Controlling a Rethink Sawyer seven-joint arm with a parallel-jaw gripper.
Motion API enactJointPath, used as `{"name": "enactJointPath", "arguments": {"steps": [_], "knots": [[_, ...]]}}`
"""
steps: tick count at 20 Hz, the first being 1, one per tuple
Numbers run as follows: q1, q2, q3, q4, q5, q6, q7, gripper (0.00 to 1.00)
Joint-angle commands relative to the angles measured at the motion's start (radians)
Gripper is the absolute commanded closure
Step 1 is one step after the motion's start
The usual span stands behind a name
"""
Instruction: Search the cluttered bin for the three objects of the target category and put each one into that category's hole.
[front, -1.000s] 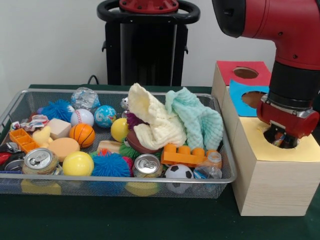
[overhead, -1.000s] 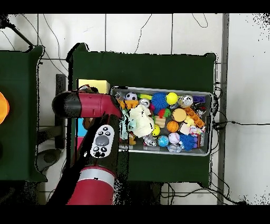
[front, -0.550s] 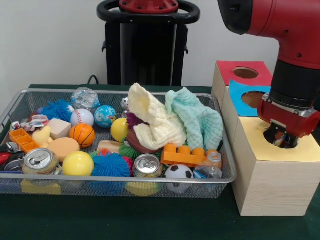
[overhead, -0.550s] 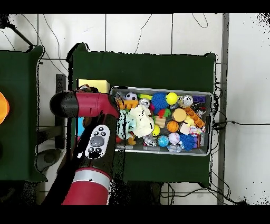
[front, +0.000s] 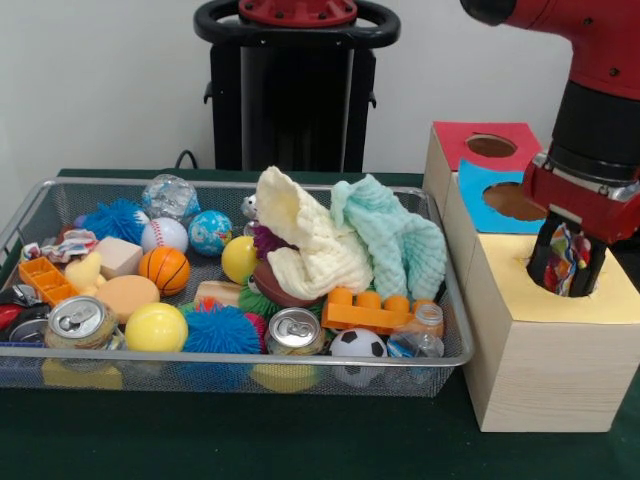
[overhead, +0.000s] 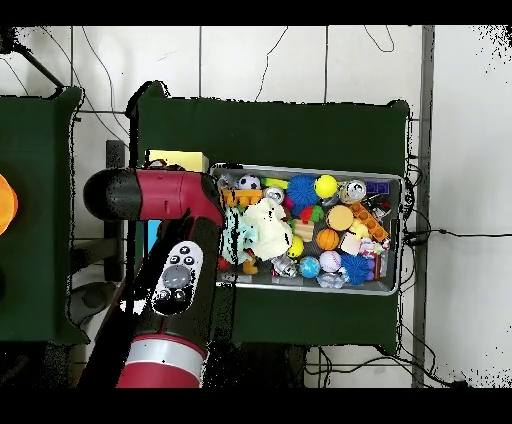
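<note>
My gripper (front: 568, 285) reaches down into the round hole in the yellow-topped wooden box (front: 560, 350) at the right. It is shut on a crumpled, many-coloured wrapper (front: 570, 255) that shows between the two black fingers. A similar crumpled wrapper (front: 64, 244) lies at the left end of the wire mesh bin (front: 230, 362). Two crushed cans (front: 80, 320) (front: 294, 330) sit near the bin's front. In the overhead view the red arm (overhead: 175, 195) covers the gripper; only a corner of the yellow box (overhead: 178, 160) shows.
Behind the yellow box stand a blue-topped box (front: 478, 190) and a red-topped box (front: 468, 138), each with a hole. The bin holds balls, spiky toys, an orange brick (front: 365, 312), a small bottle (front: 425, 335), a pale yellow cloth (front: 310, 240) and a mint cloth (front: 395, 235).
The gripper has risen a little, its fingertips still inside the yellow box's hole, with the colourful wrapper still between its fingers. The bin's contents have not moved.
</note>
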Motion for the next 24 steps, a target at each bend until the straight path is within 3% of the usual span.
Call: {"name": "enactJointPath", "arguments": {"steps": [1,15,24], "knots": [[-0.028,-0.075,0.03,-0.014,0.051,0.141,0.151,0.0],[-0.037,-0.112,0.047,-0.001,0.066,0.132,0.149,0.0],[-0.049,-0.138,0.037,-0.018,0.061,0.183,0.134,0.0]]}}
